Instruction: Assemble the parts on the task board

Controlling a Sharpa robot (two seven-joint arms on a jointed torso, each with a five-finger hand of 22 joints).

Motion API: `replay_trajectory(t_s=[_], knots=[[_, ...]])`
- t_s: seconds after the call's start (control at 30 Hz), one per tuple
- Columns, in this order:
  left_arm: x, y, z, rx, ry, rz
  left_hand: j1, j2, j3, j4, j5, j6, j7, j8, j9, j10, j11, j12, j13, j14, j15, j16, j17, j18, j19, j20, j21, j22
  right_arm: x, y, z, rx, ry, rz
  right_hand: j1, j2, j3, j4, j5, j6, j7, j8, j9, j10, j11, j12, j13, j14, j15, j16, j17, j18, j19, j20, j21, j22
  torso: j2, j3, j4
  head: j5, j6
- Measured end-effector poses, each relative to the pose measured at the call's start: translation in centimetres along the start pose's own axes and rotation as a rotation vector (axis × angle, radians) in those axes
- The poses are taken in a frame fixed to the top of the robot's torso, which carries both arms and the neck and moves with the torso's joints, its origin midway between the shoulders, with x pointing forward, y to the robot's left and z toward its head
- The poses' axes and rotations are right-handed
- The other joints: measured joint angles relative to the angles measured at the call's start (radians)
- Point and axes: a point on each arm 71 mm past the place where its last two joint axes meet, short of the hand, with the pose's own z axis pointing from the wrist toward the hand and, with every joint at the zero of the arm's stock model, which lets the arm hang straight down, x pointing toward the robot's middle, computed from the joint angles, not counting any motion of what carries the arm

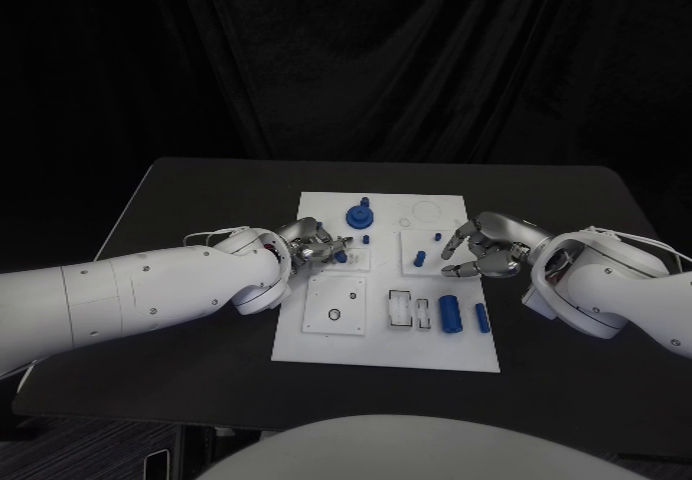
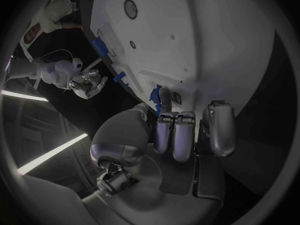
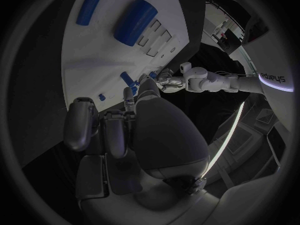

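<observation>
Dim scene against black backdrop; white task board (image 1: 387, 335) brightest under overhead light; wrist views fisheye-bent, dark-rimmed, streaked by bright light strips.

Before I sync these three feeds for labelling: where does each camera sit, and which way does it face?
Head view: on the robot's head, looking down at the task board; both white arms, left hand and right hand show.
Left wrist view: behind the left hand, facing the board; the right hand shows beyond.
Right wrist view: behind the right hand, facing the board; the left hand shows beyond.
Shared: all show the board's blue parts, including the large blue cylinder.
</observation>
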Motion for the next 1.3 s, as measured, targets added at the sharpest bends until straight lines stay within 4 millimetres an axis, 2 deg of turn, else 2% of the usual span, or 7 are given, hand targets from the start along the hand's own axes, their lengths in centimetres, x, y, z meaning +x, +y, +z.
replay_trajectory(t_s=[0.2,0.7,0.83,0.97,1.1,1.2,1.3], knots=[[0.0,0.0,0.1,0.008,0.002,0.002,0.01,0.01,-0.005,0.0,0.032,-0.005,-0.002,0.01,0.011,0.0,0.0,0.0,0.0,0.0,0.0,0.0,0.0,0.0,0.0,0.0,0.0,0.0,0.0,0.0,0.0,0.0,0.001,0.0,-0.005,0.005,0.0,0.0,0.0,0.0,0.0,0.0,-0.001,0.0,0.0,0.0,0.0,0.0,0.0,0.0,0.0,0.0,0.0,0.0,-0.004,0.0,0.0,0.0,0.0,-0.001,0.0],[0.0,0.0,0.1,0.023,0.006,0.004,0.025,0.013,-0.011,0.0,0.047,-0.006,-0.001,0.034,0.032,-0.003,-0.003,0.0,0.0,0.0,0.0,0.0,0.0,0.0,0.0,0.0,0.0,0.001,0.1,0.0,0.0,0.001,0.003,0.001,-0.01,0.01,-0.003,0.003,0.007,0.004,0.004,0.0,-0.002,0.0,0.0,0.0,0.0,0.0,0.0,0.0,0.0,0.0,0.0,0.0,-0.004,0.0,0.001,0.0,0.0004,0.0,0.0],[0.0,0.1,0.0,0.022,0.005,0.002,0.063,-0.001,-0.018,-0.001,0.051,-0.012,-0.006,0.07,0.068,0.0,-0.011,0.0,0.0,0.001,-0.001,0.0,0.0,0.0,0.004,-0.004,0.01,0.001,0.1,-0.1,0.0,0.002,0.003,0.001,-0.01,0.01,-0.003,0.003,0.007,0.004,0.004,0.0,-0.003,0.0,0.0,0.0,0.0,0.0,0.0,0.0,0.0,0.0,0.0,0.0,-0.004,0.0,0.001,0.0,0.0004,0.0,0.0],[0.0,0.2,-0.6,0.026,-0.006,-0.008,0.119,-0.021,-0.021,-0.004,0.055,-0.023,-0.017,0.111,0.112,0.0,-0.018,0.0,0.0,0.0,-0.011,0.0,0.0,0.0,0.005,-0.005,0.046,0.001,0.1,-0.2,-0.2,0.003,0.002,0.002,-0.01,0.01,-0.003,0.003,0.007,0.004,0.004,0.0,-0.003,0.0,0.0,0.0,0.0,0.0,0.0,0.0,0.0,0.0,0.0,0.0,-0.004,0.0,0.001,0.0,0.0004,0.0,0.0],[-0.3,0.4,-1.7,0.036,-0.026,-0.025,0.159,-0.039,-0.022,-0.005,0.055,-0.026,-0.02,0.134,0.138,-0.001,-0.019,0.0,0.0,0.0,-0.011,0.0,0.0,0.0,0.009,-0.009,0.075,0.001,0.0,-0.3,-0.2,0.004,-0.002,0.002,-0.01,0.01,-0.003,0.003,0.007,0.004,0.004,0.0,-0.004,0.0,0.0,0.0,0.0,0.0,0.0,0.0,0.0,0.0,0.0,0.0,-0.004,0.0,0.001,-0.0001,0.0007,-0.002,0.0],[-1.3,0.5,-2.4,0.046,-0.055,-0.021,0.183,-0.05,-0.024,-0.007,0.043,-0.029,-0.023,0.142,0.149,-0.001,-0.019,0.0,0.0,0.004,-0.015,0.0,0.0,0.0,0.007,-0.011,0.091,0.001,0.0,-0.2,-0.2,0.002,-0.004,0.002,-0.013,0.013,-0.005,0.001,0.007,0.004,0.004,0.0,-0.004,0.0,0.0,0.0,0.0,0.0,0.0,0.0,0.0,0.0,0.0,0.0,-0.004,0.0,0.001,-0.0003,0.0009,-0.002,0.0],[-3.6,0.1,-2.8,0.067,-0.107,-0.001,0.216,-0.061,-0.026,-0.011,0.031,-0.033,-0.025,0.142,0.155,0.001,-0.021,0.0,0.0,0.004,-0.015,0.0,0.0,-0.001,0.005,-0.013,0.109,0.001,0.0,-0.2,-0.1,0.0,-0.009,0.002,-0.016,0.016,-0.006,0.0,0.007,0.004,0.004,0.0,-0.004,0.0,0.0,0.0,-0.001,0.0,0.0,0.0,0.0,0.0,0.0,0.0,-0.004,0.001,0.001,-0.0005,0.0012,0.0,0.0]])
